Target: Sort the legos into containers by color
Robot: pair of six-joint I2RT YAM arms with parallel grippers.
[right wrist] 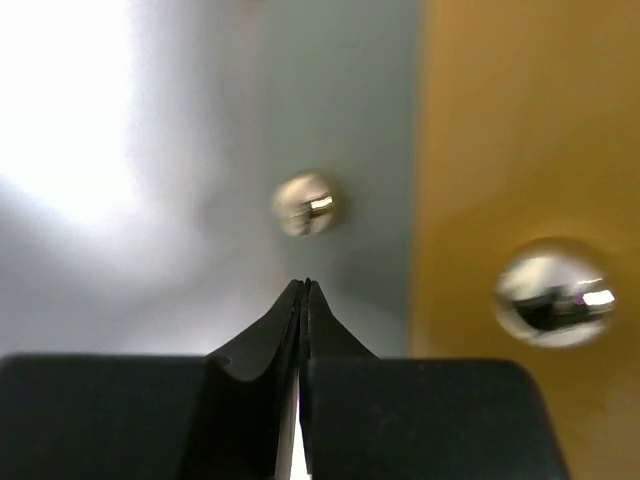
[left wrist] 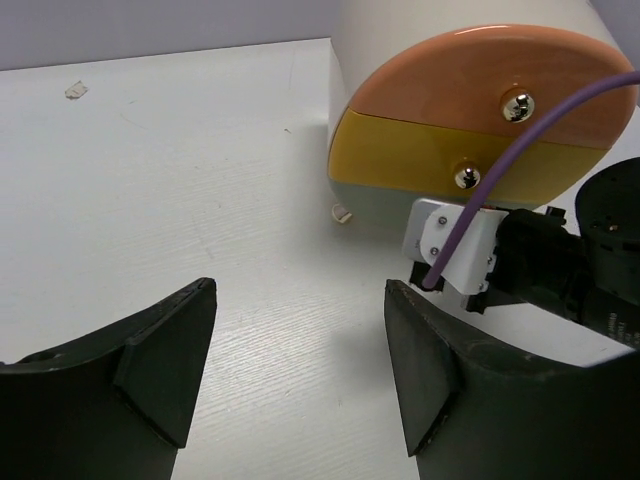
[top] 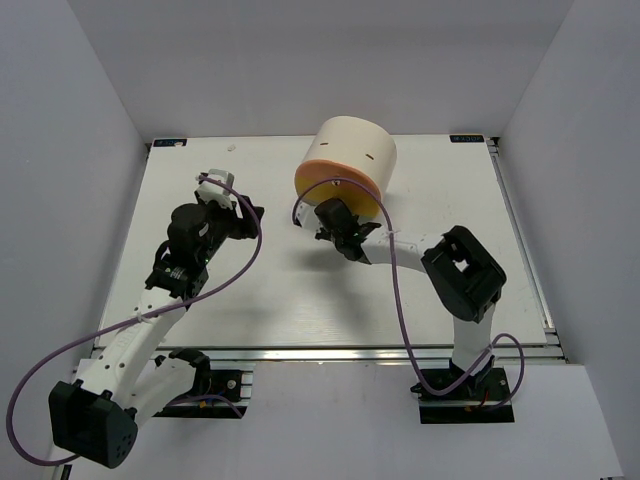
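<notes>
The cream drum [top: 352,152] stands at the back middle of the table, its stacked drawers all shut. In the left wrist view the fronts are orange [left wrist: 460,80], yellow [left wrist: 410,150] and a pale bottom band [left wrist: 370,205]. My right gripper [top: 325,213] is shut on nothing, its tips [right wrist: 305,287] just short of the bottom drawer's round knob [right wrist: 307,203]; the yellow drawer's knob [right wrist: 553,292] is to its right. My left gripper [top: 252,212] is open and empty [left wrist: 300,300] above bare table, left of the drum. No legos show in any view.
A small whitish bit [left wrist: 340,212] lies at the drum's foot and a paper scrap [left wrist: 75,90] lies far back left. The right arm's wrist and purple cable [left wrist: 520,130] cross in front of the drawers. White walls enclose the table [top: 300,290].
</notes>
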